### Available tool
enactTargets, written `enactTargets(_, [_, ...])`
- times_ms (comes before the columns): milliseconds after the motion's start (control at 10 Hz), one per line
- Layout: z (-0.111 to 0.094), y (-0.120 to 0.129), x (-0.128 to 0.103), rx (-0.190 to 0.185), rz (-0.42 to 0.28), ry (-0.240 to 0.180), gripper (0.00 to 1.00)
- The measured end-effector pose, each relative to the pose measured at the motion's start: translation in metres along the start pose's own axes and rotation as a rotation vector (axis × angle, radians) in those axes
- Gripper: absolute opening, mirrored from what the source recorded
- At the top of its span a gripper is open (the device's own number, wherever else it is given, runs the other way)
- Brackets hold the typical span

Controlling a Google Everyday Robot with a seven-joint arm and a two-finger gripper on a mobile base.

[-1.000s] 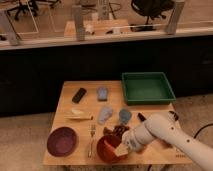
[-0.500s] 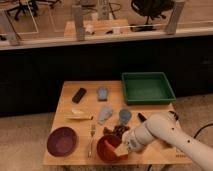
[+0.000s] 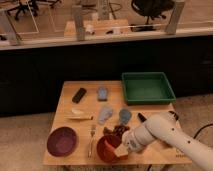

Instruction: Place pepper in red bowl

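The red bowl [image 3: 106, 149] is small, round and orange-red, and stands near the table's front edge, right of centre. My gripper [image 3: 121, 148] is at the end of the white arm [image 3: 160, 132], which reaches in from the right. The gripper is right at the bowl's right rim, partly over it. I cannot make out the pepper with certainty. A dark reddish-brown lump [image 3: 117, 131] lies just behind the bowl, next to the arm, and I cannot tell what it is.
A wide maroon dish [image 3: 62, 141] sits front left and a fork [image 3: 91, 140] lies between it and the bowl. A green tray [image 3: 147, 87] is at the back right. A black object [image 3: 79, 94], blue-grey items [image 3: 102, 93] [image 3: 105, 115] [image 3: 124, 116] and a yellowish piece [image 3: 80, 116] lie mid-table.
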Motion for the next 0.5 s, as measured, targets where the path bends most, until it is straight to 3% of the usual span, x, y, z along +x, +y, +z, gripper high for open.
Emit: enactTargets(500, [-0.0001, -0.0014, 0.0010, 0.001, -0.007, 0.002, 0.14])
